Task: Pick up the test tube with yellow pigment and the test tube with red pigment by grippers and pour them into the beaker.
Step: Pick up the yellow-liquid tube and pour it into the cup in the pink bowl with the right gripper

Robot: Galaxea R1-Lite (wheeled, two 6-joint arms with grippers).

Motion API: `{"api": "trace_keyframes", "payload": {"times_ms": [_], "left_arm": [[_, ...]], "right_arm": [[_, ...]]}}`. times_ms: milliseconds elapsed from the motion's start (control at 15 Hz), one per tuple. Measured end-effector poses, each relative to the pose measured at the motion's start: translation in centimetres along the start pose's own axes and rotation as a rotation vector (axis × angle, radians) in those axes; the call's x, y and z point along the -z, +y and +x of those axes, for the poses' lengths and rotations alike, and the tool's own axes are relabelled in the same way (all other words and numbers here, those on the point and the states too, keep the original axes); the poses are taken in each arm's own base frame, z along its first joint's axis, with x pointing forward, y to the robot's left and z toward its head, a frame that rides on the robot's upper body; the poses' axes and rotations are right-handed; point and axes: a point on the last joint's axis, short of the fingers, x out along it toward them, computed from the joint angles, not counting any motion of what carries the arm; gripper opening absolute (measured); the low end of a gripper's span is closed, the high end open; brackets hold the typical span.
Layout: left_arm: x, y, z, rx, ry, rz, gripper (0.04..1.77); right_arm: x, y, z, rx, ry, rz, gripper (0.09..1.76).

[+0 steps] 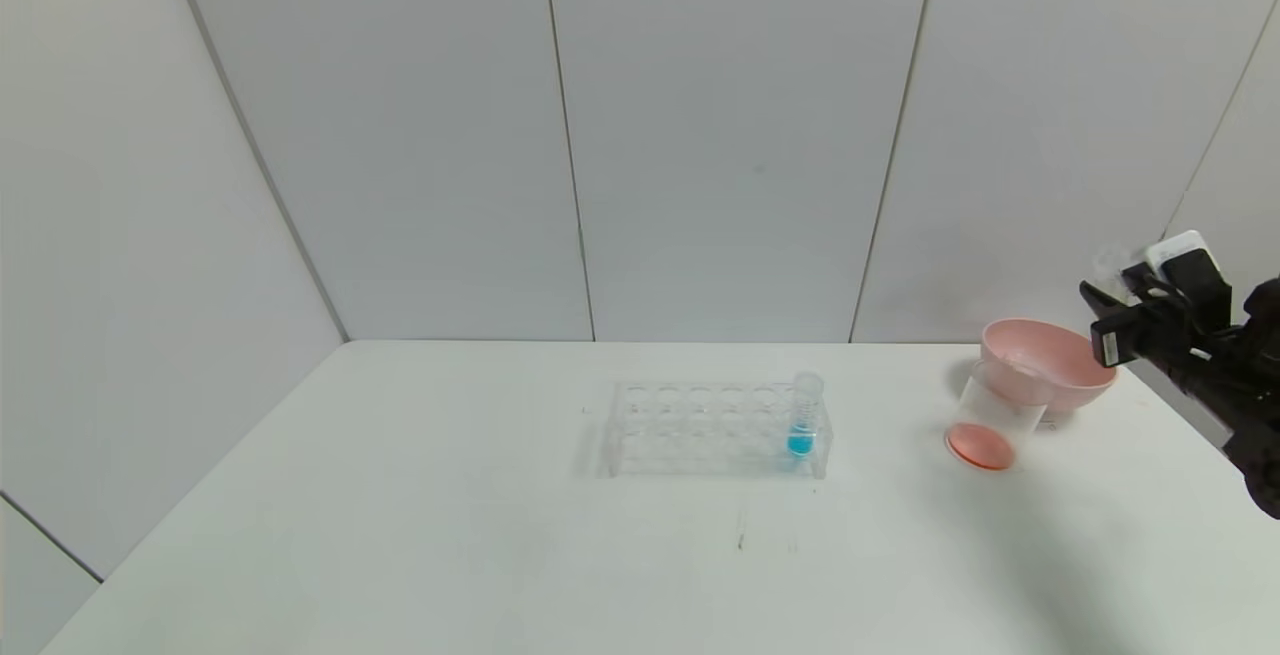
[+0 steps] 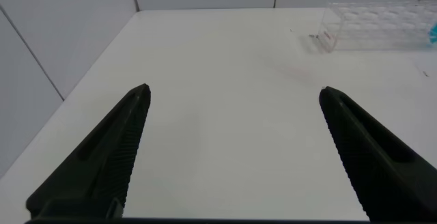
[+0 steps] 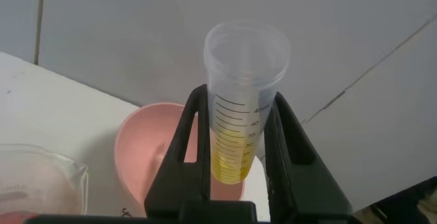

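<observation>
My right gripper (image 3: pixel 239 94) is shut on the test tube with yellow pigment (image 3: pixel 235 162), a clear graduated tube held upright with yellow liquid at its bottom. In the head view this gripper (image 1: pixel 1100 300) is raised at the far right, just right of the pink bowl. The beaker (image 1: pixel 985 425) stands in front of the bowl with orange-red liquid at its bottom; it also shows in the right wrist view (image 3: pixel 41 176). The test tube with red pigment is out of view. My left gripper (image 2: pixel 234 89) is open and empty above bare table, out of the head view.
The pink bowl (image 1: pixel 1050 365) stands behind the beaker at the right, and shows in the right wrist view (image 3: pixel 147 156). A clear tube rack (image 1: pixel 715 430) in mid-table holds one tube with blue liquid (image 1: pixel 802 425); the rack also shows in the left wrist view (image 2: pixel 375 26).
</observation>
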Motion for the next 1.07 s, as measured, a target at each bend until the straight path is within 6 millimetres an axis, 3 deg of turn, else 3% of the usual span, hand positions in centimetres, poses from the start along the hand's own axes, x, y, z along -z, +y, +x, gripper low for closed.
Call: {"api": "trace_keyframes", "payload": {"times_ms": [467,1067], "left_arm": [[0.0,0.0,0.0,0.0,0.0,0.0,1.76],[0.0,0.0,0.0,0.0,0.0,0.0,1.76]], "right_arm": [[2.2,-0.5,-0.5,-0.066,-0.033,-0.285,0.52],[2.2,-0.6,-1.1,-0.198,-0.184,-0.436,0.52]]}}
